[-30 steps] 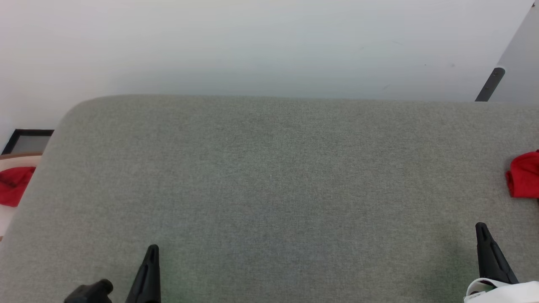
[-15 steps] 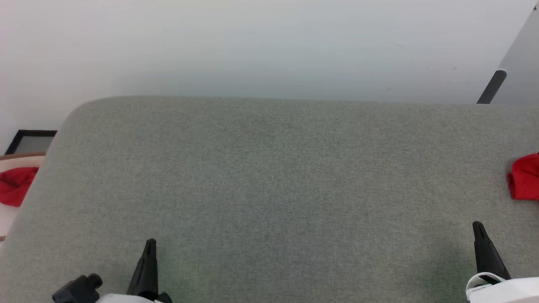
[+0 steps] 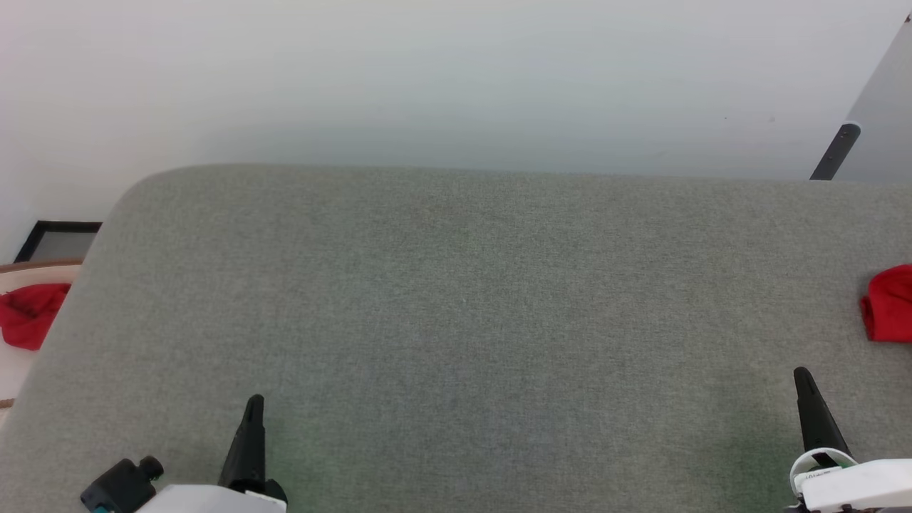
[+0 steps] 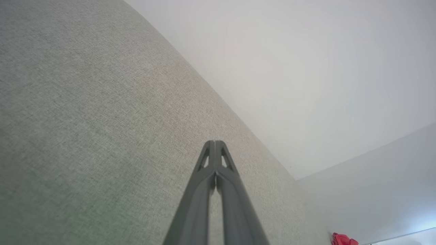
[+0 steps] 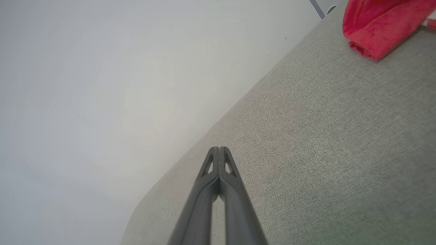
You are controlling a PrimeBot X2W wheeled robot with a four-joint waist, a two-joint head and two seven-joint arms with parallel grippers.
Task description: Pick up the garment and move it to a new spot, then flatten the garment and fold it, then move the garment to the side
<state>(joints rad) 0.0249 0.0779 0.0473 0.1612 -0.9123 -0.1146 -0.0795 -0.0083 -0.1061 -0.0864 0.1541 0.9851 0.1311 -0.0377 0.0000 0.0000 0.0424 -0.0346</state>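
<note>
The garment (image 3: pixel 888 305) is a bunched red bundle at the right edge of the grey padded table (image 3: pixel 470 299), partly cut off by the head view. In the right wrist view the garment (image 5: pixel 378 23) lies at the top right, with a hint of white trim at its edge. A small piece of the garment (image 4: pixel 343 239) also peeks in at the bottom right of the left wrist view. My left gripper (image 3: pixel 254 400) hovers near the table's front left, shut and empty. My right gripper (image 3: pixel 801 372) is at the front right, shut and empty, a short way in front of the garment.
A plain red cloth (image 3: pixel 28 324) lies on a pale surface off the table's left side, beside a dark frame (image 3: pixel 57 239) on the floor. A white wall runs behind the table. A dark post (image 3: pixel 833 153) stands at the back right.
Both grippers have crept a little forward over the table, and more of their white forearms shows. The head view has shifted slightly. The garment lies as before.
</note>
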